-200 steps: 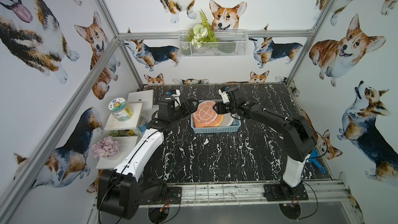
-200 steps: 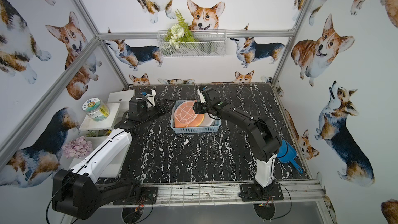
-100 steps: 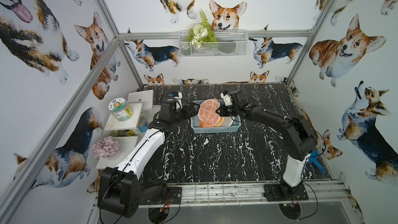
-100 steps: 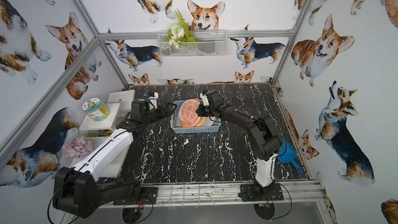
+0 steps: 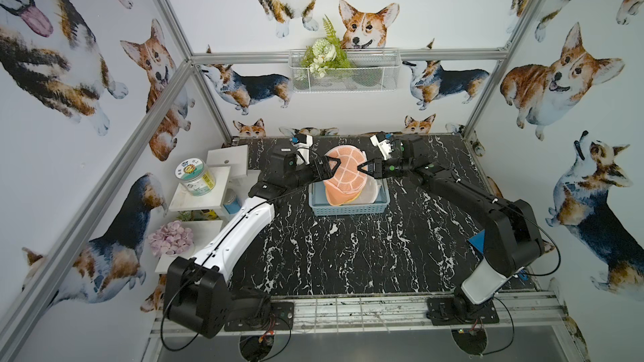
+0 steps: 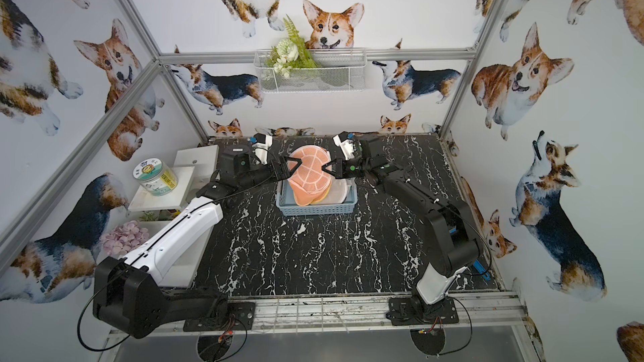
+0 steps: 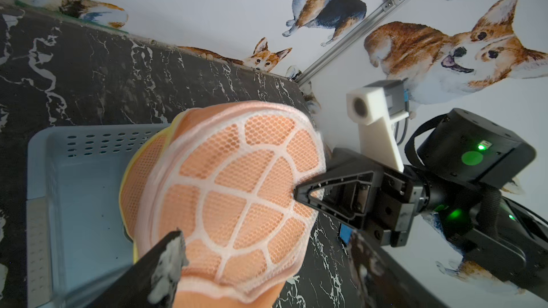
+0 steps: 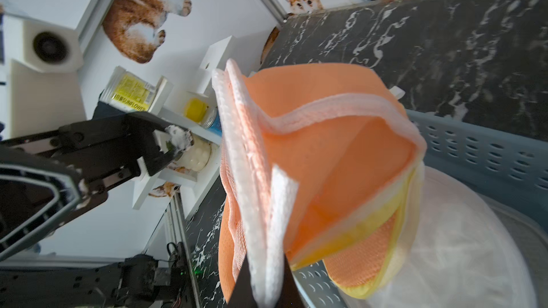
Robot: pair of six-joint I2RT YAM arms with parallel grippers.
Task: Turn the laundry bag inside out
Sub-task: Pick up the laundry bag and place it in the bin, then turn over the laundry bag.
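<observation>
Corgi-print walls close in a black, marble-patterned worktop (image 5: 348, 259). Toward its back stands a pale blue perforated basket (image 5: 348, 209). The orange laundry bag (image 5: 346, 173) is lifted above it, and its lower end hangs down into the basket.

The right end effector (image 5: 362, 168) meets the bag from the right and is clamped tight on it. In the right wrist view the bag's white-trimmed edge is pinched between the two dark fingers (image 8: 240, 288). The bag's mouth gapes there, showing a plain orange inner face.

The left end effector (image 5: 329, 168) points at the bag's left side, with its jaws spread wide and holding nothing. In the left wrist view the bag's netted panel with white ribs (image 7: 231, 191) fills the space ahead of it. The right wrist view shows a gap between the left end effector's padded fingertip (image 8: 179, 140) and the bag.

A white translucent mesh bag (image 5: 370, 190) lies in the right part of the basket. A yellow-edged mesh piece (image 8: 364, 262) sits under the orange bag; whether it belongs to that bag cannot be told.

On the back wall a white wire basket (image 5: 366, 80) holds white and green flowers (image 5: 324, 55) at its left end. A white shelf (image 5: 220, 182) left of the worktop carries a green-lidded jar (image 5: 194, 175).
</observation>
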